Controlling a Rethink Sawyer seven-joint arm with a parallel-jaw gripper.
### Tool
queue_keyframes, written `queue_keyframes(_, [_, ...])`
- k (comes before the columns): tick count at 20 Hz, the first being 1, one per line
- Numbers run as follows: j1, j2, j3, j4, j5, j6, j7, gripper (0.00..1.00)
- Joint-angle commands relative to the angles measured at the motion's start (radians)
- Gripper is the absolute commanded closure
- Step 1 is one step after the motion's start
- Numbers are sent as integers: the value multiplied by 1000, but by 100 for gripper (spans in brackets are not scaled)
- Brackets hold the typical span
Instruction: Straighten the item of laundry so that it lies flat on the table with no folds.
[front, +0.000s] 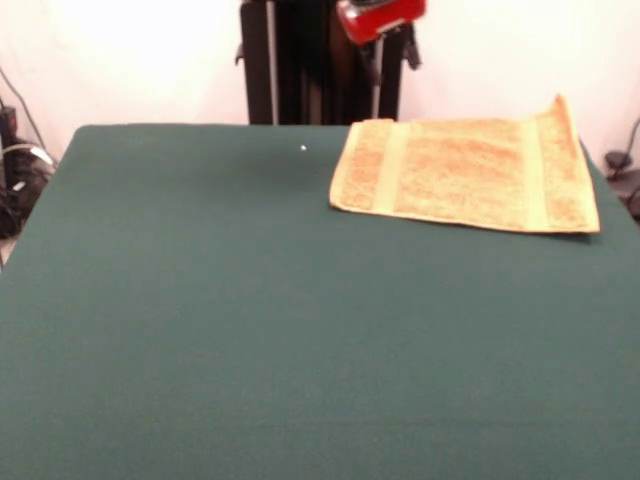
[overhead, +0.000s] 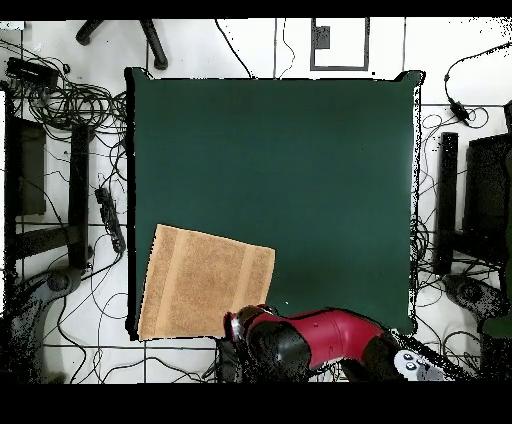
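The golden-orange towel (front: 468, 172) lies spread out on the dark green table (front: 250, 300) at its far right corner, with pale bands near its left and right edges. I see no fold in it; its far right corner reaches the table's edge. In the overhead view the towel (overhead: 205, 284) sits at the table's (overhead: 300, 150) lower left corner. My gripper (front: 392, 50) hangs drawn back at the top of the front view, above and behind the towel's far left corner, not touching it. The red and black arm (overhead: 310, 342) lies along the table's bottom edge.
The black pedestal (front: 300, 60) stands behind the table's far edge. Cables and dark equipment (overhead: 60, 150) crowd the floor on both sides of the table. A white speck (front: 303, 149) lies on the cloth left of the towel.
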Motion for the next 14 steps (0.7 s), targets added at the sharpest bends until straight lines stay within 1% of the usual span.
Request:
queue_keyframes(1, [25, -58, 43, -120, -36, 26, 7, 0])
queue_keyframes(7, [10, -38, 120, -126, -47, 5, -27, 0])
queue_keyframes(14, [42, -18, 114, -158, -66, -8, -11, 0])
